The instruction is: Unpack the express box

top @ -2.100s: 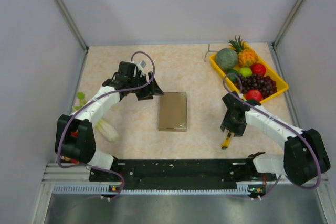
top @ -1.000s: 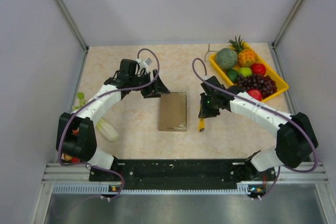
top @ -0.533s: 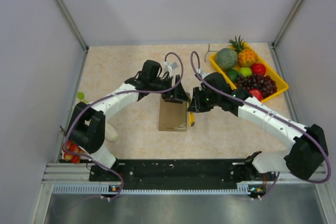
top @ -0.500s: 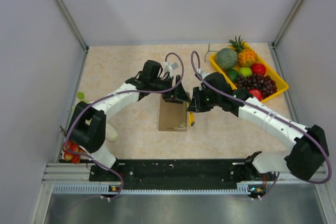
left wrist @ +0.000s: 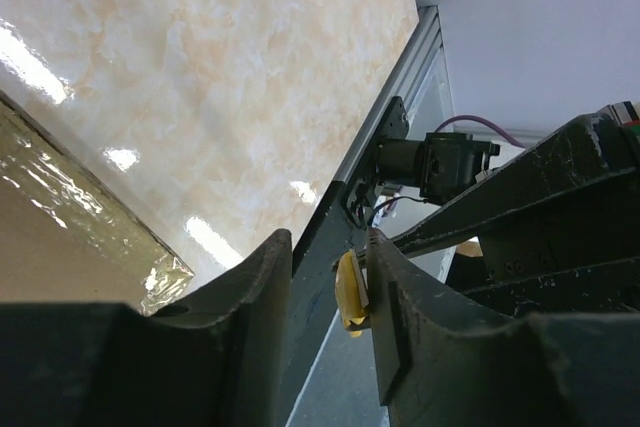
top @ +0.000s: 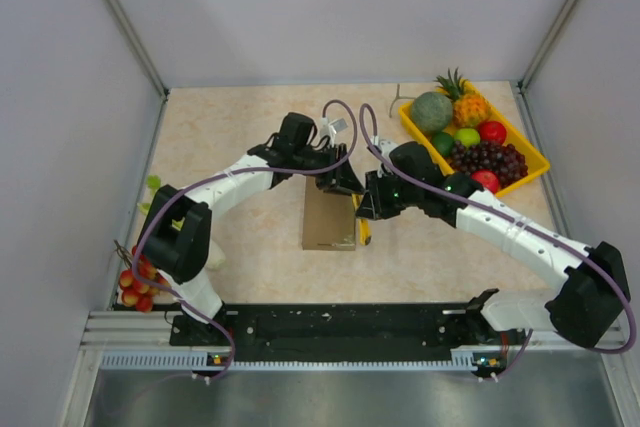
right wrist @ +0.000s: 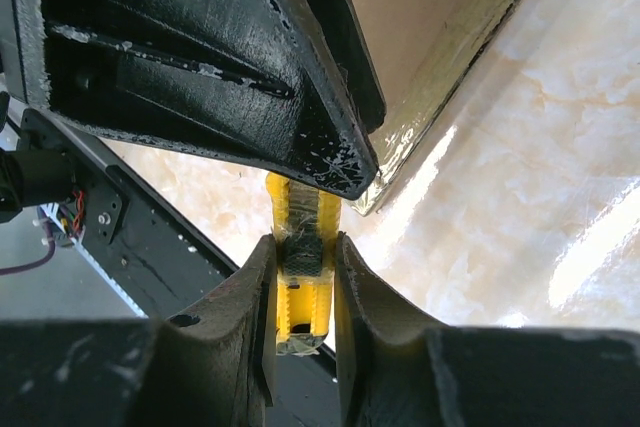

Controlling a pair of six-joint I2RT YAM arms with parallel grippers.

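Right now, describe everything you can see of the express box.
The express box is a small, flat, rectangular brown cardboard mailer, seemingly closed, with glossy tape along its edge. It lies flat on the marbled table, between the arms. The left jaws stand open over its far right corner; contact cannot be told. The yellow cutter, clamped in the right jaws, sits beside its right edge.
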